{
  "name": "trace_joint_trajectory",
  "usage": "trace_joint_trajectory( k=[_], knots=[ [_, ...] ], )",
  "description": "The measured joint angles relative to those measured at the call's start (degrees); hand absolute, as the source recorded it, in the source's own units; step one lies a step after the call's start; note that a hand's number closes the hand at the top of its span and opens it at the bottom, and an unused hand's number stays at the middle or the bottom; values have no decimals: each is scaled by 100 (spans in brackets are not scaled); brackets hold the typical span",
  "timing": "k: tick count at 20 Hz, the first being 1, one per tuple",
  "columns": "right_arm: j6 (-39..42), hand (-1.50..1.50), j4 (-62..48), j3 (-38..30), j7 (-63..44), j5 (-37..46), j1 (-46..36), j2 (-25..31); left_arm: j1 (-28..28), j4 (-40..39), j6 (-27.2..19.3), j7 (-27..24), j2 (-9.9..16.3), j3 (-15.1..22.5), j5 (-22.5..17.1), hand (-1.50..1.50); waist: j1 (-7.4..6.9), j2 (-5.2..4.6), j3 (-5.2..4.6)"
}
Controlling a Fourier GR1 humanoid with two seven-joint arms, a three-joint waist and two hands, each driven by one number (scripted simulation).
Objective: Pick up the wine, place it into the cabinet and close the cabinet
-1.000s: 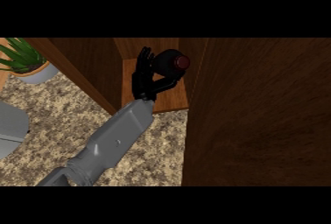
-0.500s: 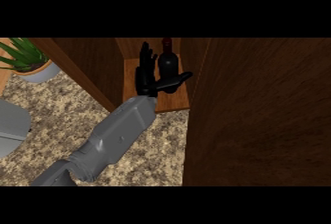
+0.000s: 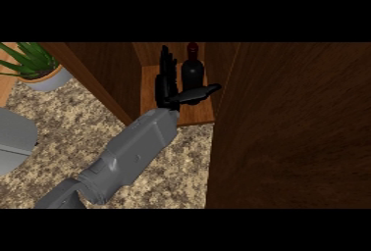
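Fingers straightened since earlier, robot hand [image 3: 172, 83] now open, holding nothing; wine [image 3: 192, 68] upright just right of it inside cabinet [image 3: 290, 127]. Door closing remains.

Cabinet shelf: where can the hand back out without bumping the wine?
The shelf is narrow. The wine bottle stands about midway back, and the left hand, fingers straight, sits just left of it, thumb in front. Bare shelf shows near the front edge and left of the hand. The speckled counter between plant pot and cabinet door is open.
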State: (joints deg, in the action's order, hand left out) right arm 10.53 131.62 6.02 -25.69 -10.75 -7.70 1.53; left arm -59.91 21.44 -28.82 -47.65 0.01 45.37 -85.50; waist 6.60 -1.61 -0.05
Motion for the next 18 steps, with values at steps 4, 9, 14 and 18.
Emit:
trace_joint_trajectory(
  k=[4,9,14,18],
  knots=[
    [17,-150,65,5,-49,-34,58,27,47,231,-30,-156,1,83,-106,-150,-76,28,0],
    [-48,-150,120,7,-114,18,106,15,149,557,-2,-177,1,276,-237,-150,-192,60,2],
    [-95,-150,137,-101,-248,-24,7,73,305,854,16,-243,9,523,-297,-150,-294,83,2],
    [-135,-150,187,32,-213,122,141,12,502,1007,96,-348,9,701,-251,-150,-368,102,3]
  ],
)
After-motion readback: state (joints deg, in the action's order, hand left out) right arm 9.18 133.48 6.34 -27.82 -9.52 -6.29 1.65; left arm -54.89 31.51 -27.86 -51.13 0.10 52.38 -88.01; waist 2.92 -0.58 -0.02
